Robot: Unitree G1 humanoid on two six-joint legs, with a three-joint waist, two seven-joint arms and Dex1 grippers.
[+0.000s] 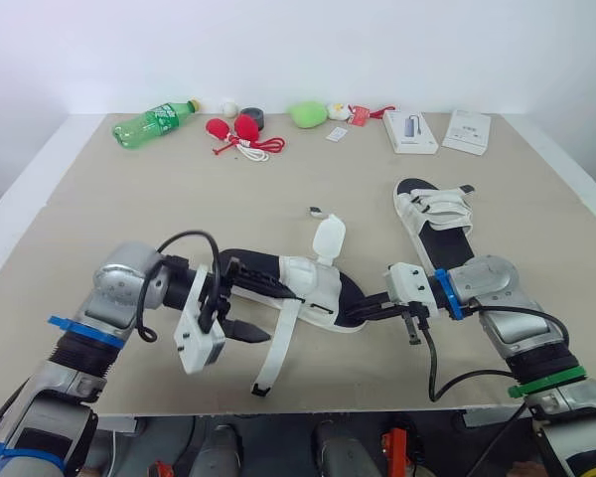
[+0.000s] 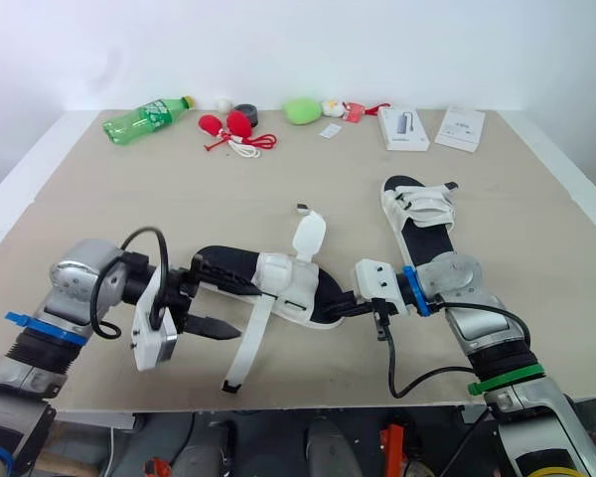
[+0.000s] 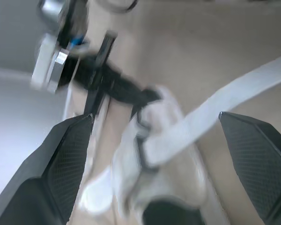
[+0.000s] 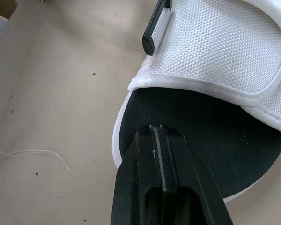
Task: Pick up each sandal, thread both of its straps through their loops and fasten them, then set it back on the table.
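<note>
The near sandal (image 1: 313,288), black-soled with white straps, lies across the middle of the table. One long strap (image 1: 276,348) trails loose toward the front edge, and a second flap (image 1: 329,239) stands up. My left gripper (image 1: 274,316) is open at the heel end, and the loose strap (image 3: 201,131) runs between its fingers (image 3: 70,159). At the toe, my right gripper (image 1: 366,311) is shut, with its tips (image 4: 158,129) lying on the black insole (image 4: 215,131). The second sandal (image 1: 432,214) lies flat further back on the right, away from both grippers.
Along the far edge stand a green bottle (image 1: 154,121), red objects with a cord (image 1: 236,130), a black tape roll (image 1: 252,116), a green toy (image 1: 306,113), a white box (image 1: 410,131) and a booklet (image 1: 467,131). The table's front edge (image 1: 308,407) is close below the grippers.
</note>
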